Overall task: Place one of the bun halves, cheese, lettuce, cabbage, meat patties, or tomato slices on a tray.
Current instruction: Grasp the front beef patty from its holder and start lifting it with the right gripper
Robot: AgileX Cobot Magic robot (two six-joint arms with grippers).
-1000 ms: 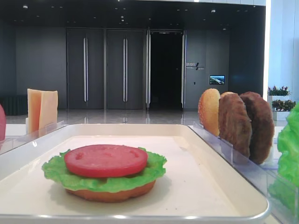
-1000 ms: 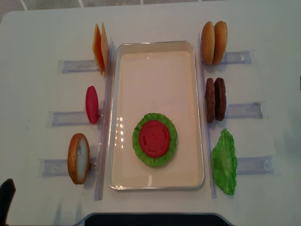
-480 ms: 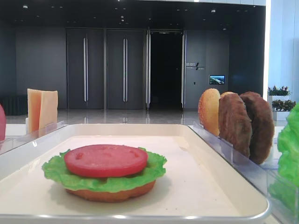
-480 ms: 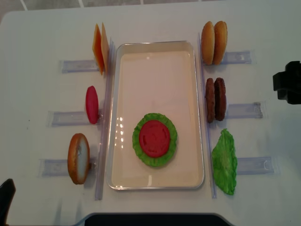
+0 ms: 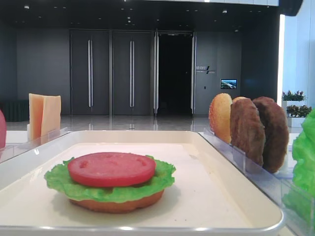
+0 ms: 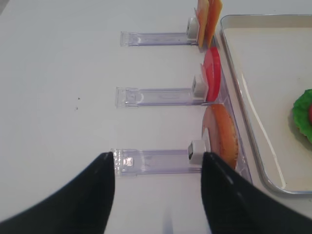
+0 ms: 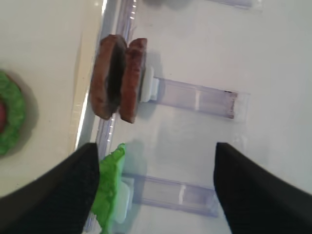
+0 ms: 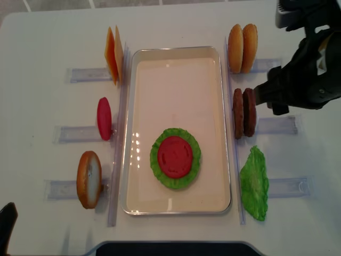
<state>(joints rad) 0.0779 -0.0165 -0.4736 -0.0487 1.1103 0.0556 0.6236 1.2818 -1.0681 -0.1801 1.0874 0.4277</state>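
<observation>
On the cream tray [image 8: 130,133] lies a stack: a bun half [image 5: 118,204] under a lettuce leaf [image 8: 157,170] with a tomato slice [image 8: 175,156] on top. Two meat patties [image 8: 244,112] stand on edge in the right middle rack. My right gripper [image 8: 272,101] hovers just right of them, open and empty; in the right wrist view the patties [image 7: 117,78] lie ahead of the gripper [image 7: 155,146]. My left gripper [image 6: 157,156] is open and empty, short of the rack of the left bun half [image 6: 224,134].
Clear racks flank the tray. On the left stand cheese slices [image 8: 113,53], a tomato slice [image 8: 104,118] and a bun half [image 8: 88,179]. On the right stand two bun halves [image 8: 242,48] and a lettuce leaf [image 8: 254,184], which is beside my right gripper's left finger.
My right arm has come in from the right edge of the overhead view and now hangs beside the patties. The left gripper and the food have not moved.
</observation>
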